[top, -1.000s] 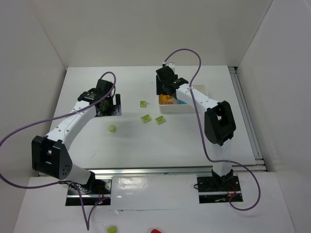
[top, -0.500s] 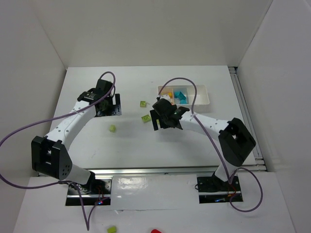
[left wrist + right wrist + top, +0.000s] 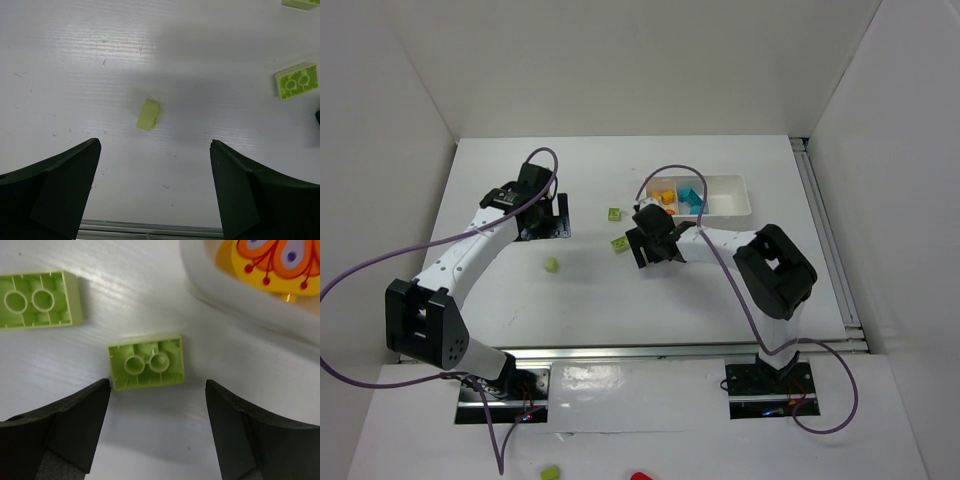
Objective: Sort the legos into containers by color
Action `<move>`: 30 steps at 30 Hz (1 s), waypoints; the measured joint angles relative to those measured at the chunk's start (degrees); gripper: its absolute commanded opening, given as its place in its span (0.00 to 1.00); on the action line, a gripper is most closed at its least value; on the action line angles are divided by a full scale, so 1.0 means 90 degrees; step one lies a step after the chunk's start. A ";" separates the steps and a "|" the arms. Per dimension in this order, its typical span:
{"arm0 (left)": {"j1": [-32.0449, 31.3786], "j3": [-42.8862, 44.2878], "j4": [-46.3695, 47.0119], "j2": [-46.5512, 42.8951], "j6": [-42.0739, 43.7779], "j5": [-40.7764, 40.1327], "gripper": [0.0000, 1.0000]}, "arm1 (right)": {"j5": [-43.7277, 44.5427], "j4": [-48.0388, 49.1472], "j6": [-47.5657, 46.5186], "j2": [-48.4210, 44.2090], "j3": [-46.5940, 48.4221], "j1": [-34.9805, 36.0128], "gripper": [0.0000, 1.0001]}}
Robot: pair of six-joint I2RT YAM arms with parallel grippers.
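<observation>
The right gripper [image 3: 155, 400] is wide open and holds nothing. A lime green lego [image 3: 146, 362] lies upside down on the table [image 3: 160, 455], just ahead of the two fingers and not touching them. A second green lego [image 3: 37, 300] lies close by, to its left in the wrist view.

A second ago this gripper was up over the tray. Now it is down low, just near and left of the tray. The right arm [image 3: 775, 270] has pulled its elbow in since half a second ago.

The left gripper [image 3: 155, 150] is wide open too and holds nothing. It has not moved. A small green piece [image 3: 148, 114] lies on the table below it.

The white tray [image 3: 748, 200] sits at the far right of the table. Its left box holds orange legos [image 3: 663, 197]. The middle box holds cyan-blue legos [image 3: 692, 195].
</observation>
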 measured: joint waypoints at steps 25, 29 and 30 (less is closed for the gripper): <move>0.0053 0.0000 0.0002 0.0000 -0.0005 0.0000 1.00 | 0.0634 -0.0168 0.0287 -0.1829 -0.0039 -0.0092 0.46; 0.0053 0.0000 0.0010 0.0007 -0.0005 0.0039 1.00 | 0.1056 -0.0471 0.0685 -0.2373 0.0238 -0.1027 0.47; 0.0053 0.0000 0.0010 0.0019 -0.0005 0.0051 1.00 | 0.1156 -0.0568 0.0784 -0.2285 0.0386 -0.1389 0.47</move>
